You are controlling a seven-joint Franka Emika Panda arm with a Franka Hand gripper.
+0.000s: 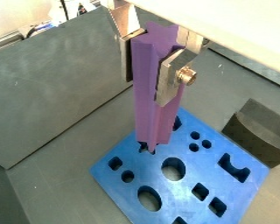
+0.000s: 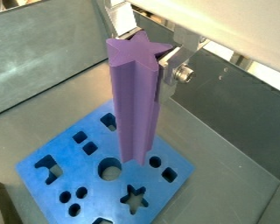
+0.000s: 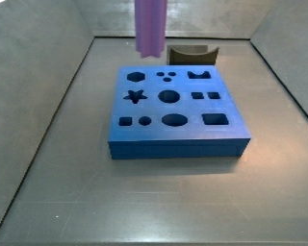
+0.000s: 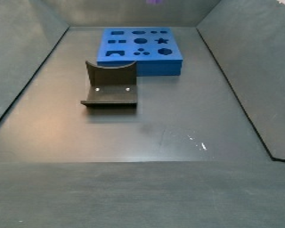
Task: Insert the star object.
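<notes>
Gripping purple star peg (image 2: pixel 136 96) upright, tool (image 2: pixel 166 59) hovers above blue socket block (image 3: pixel 177 144); fixture (image 4: pixel 110 85) near block.

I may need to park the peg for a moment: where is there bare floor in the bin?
The widest bare floor lies on the fixture's side away from the blue block. Narrower strips run between the block and each side wall. The gap between block and fixture is tight. The gripper, holding the purple star peg, hangs above the block.
</notes>
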